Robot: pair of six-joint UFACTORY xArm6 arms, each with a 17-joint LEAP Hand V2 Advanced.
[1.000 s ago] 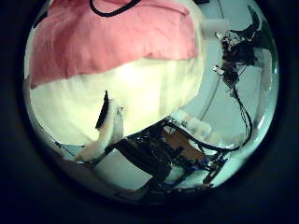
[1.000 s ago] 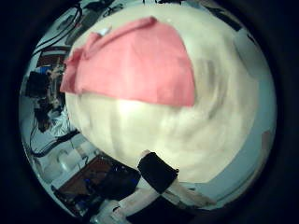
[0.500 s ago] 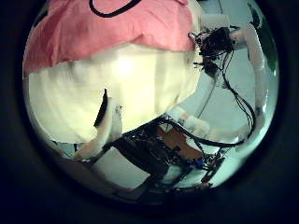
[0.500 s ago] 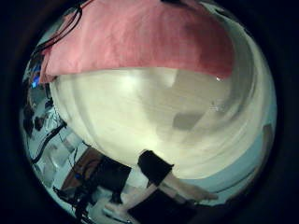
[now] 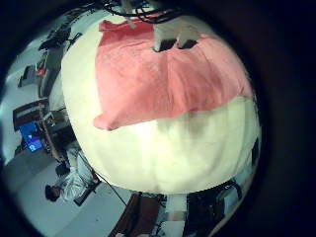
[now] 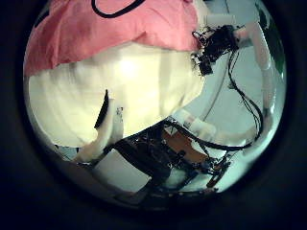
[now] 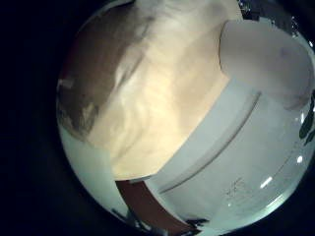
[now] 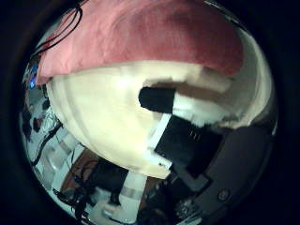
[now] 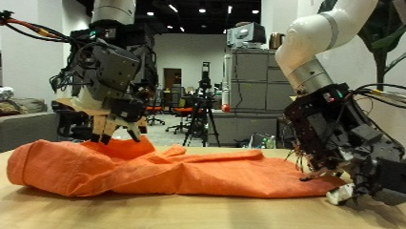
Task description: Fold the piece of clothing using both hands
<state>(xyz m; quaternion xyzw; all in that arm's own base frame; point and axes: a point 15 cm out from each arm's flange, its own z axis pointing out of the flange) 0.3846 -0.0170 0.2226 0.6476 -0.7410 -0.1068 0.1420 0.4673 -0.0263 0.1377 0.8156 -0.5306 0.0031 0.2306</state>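
we see the orange garment (image 9: 165, 170) spread crumpled on the worktop (image 9: 191, 212). the left hand (image 9: 111, 91) hangs over one end with fingers curled, holding nothing; the right hand (image 9: 340, 153) sits at the other end, though we cannot tell whether its fingers grip cloth. if one hand lifts alone, the garment could drag and bunch.

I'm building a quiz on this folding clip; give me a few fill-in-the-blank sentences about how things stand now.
1. The orange cloth lies spread on the wooden ____.
2. The left hand is at the cloth's ____ edge, away from the camera.
3. The right hand reaches down at the cloth's end, its fingertips near the ____.

Missing words: table; far; table
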